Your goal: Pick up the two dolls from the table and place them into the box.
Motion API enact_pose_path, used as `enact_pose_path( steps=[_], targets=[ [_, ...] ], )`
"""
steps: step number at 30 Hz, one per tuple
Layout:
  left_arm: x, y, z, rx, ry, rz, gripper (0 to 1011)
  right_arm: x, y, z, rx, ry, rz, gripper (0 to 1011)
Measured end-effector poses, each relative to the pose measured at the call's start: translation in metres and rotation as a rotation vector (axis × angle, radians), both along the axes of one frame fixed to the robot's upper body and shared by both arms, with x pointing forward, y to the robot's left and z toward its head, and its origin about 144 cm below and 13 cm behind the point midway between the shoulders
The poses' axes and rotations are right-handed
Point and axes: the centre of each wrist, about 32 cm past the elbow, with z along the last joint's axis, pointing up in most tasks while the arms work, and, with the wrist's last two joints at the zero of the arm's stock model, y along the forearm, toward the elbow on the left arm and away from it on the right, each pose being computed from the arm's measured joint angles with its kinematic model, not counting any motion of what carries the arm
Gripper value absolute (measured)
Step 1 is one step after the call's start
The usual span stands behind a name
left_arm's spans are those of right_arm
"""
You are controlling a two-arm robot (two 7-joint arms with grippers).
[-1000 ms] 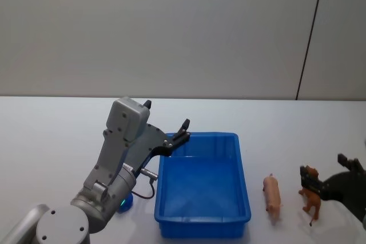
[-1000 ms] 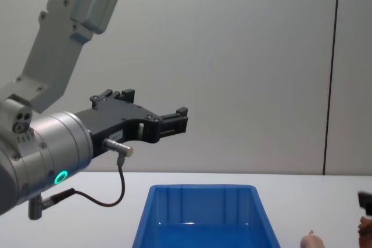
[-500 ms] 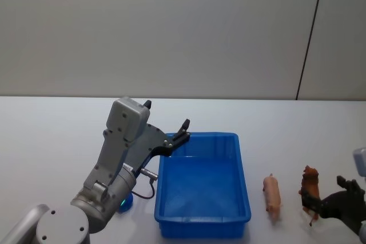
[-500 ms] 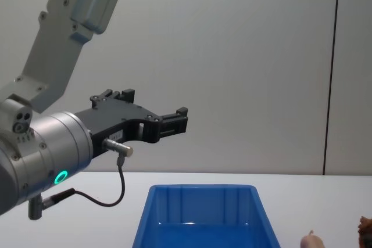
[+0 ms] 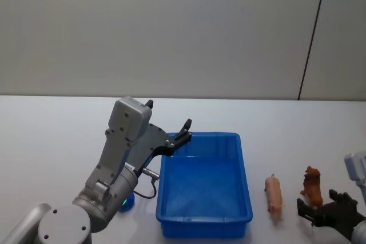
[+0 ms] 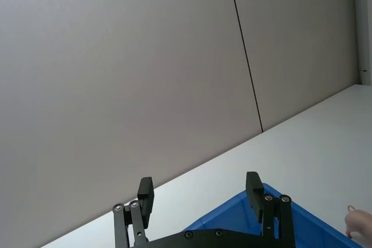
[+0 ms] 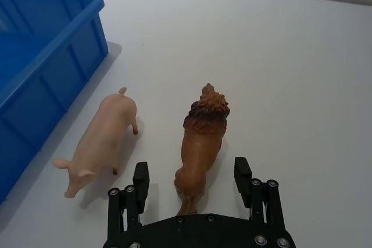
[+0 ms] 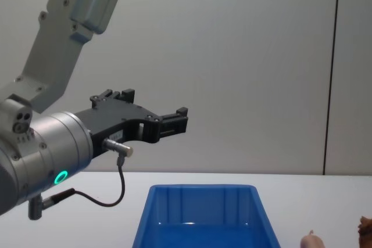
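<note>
**A:** What's there to pick, and how does it lie?

**B:** You have two on the bench [image 5: 57, 141], right of the one box [image 5: 203, 228]. One pig [image 7: 102, 143] and one lion [image 7: 200, 137] stand side by side, long axes running near to far. The pig's snout points toward the robot, the lion's head away.

**A:** And the fingers?

**B:** Your right gripper [image 7: 192, 171] has its fingers [image 7: 141, 173] spread, flanking the lion's rump. Your left gripper [image 6: 199, 183] hangs released above the box's far left corner.

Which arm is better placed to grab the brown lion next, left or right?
Right. The right end effector is open, straddling the rear of the lion; the left end effector hangs open by the far left corner of the box.
</note>
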Motion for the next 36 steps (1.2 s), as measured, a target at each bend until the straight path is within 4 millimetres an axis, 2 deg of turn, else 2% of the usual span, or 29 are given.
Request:
enact_pose_path(
  steps=[7,8,9,14,16,17,22,36],
  targets=[
    [0.0,0.0,0.0,0.0,0.0,0.0,1000,0.005,0.002,-0.002,0.013,0.039,-0.02,755],
    [0.0,0.0,0.0,0.0,0.0,0.0,1001,0.005,0.002,-0.003,0.015,0.042,-0.022,704],
    [0.0,0.0,0.0,0.0,0.0,0.0,1001,0.006,0.002,-0.003,0.018,0.047,-0.026,704],
    [0.0,0.0,0.0,0.0,0.0,0.0,1000,0.007,0.002,-0.003,0.025,0.058,-0.036,520],
    [0.0,0.0,0.0,0.0,0.0,0.0,1000,0.008,0.002,-0.003,0.027,0.059,-0.038,484],
    [0.0,0.0,0.0,0.0,0.0,0.0,1000,0.008,0.002,-0.003,0.028,0.059,-0.039,419],
    [0.0,0.0,0.0,0.0,0.0,0.0,1001,0.008,0.003,-0.001,0.032,0.042,-0.04,294],
    [0.0,0.0,0.0,0.0,0.0,0.0,1000,0.006,0.011,0.017,0.033,-0.113,0.011,281]
  ],
)
